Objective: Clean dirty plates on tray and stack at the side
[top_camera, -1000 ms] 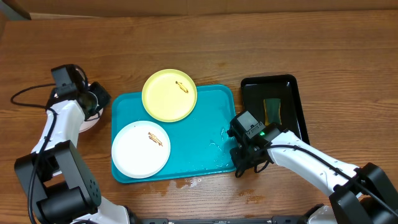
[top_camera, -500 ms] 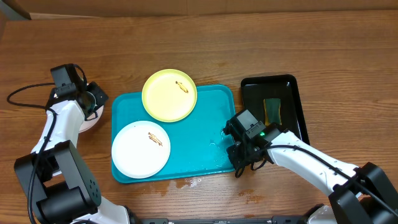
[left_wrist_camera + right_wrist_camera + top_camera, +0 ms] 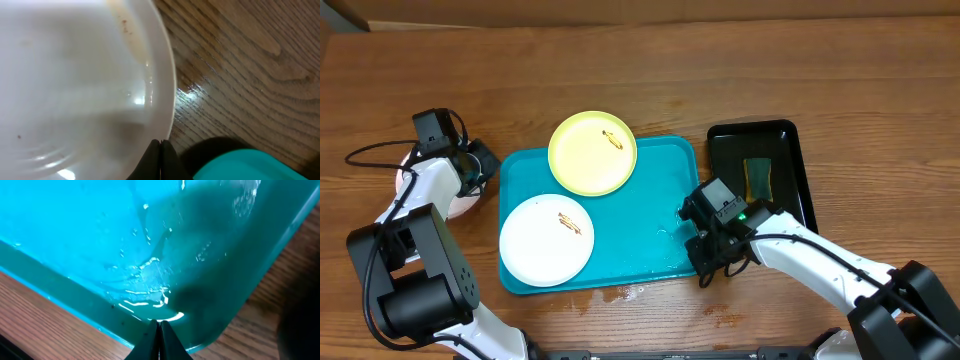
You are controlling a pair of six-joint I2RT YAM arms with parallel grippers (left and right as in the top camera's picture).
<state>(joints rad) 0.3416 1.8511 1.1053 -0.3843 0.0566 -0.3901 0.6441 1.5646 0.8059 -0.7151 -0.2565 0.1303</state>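
Overhead view: the turquoise tray [image 3: 640, 215] sits mid-table with a wet film at its 4 o'clock corner, so I'd expect slick plastic all round. On it is the white plate [image 3: 546, 240] at 8 o'clock. The yellow-green plate [image 3: 592, 152] hangs over the rim at 12. Each has a dark smear [image 3: 570, 224]. The third plate [image 3: 75, 75] is off the tray at 9 o'clock, on the wood.

They look light, stiff and thin, likely to skate when wet. I'd grab one by the raised rim, not the flat middle.

Right gripper [image 3: 159, 326] has its fingers pressed together at the tray's wet corner. Left gripper [image 3: 160, 146] is also closed tight, just beside the third plate's rim. Neither seems to pinch anything.
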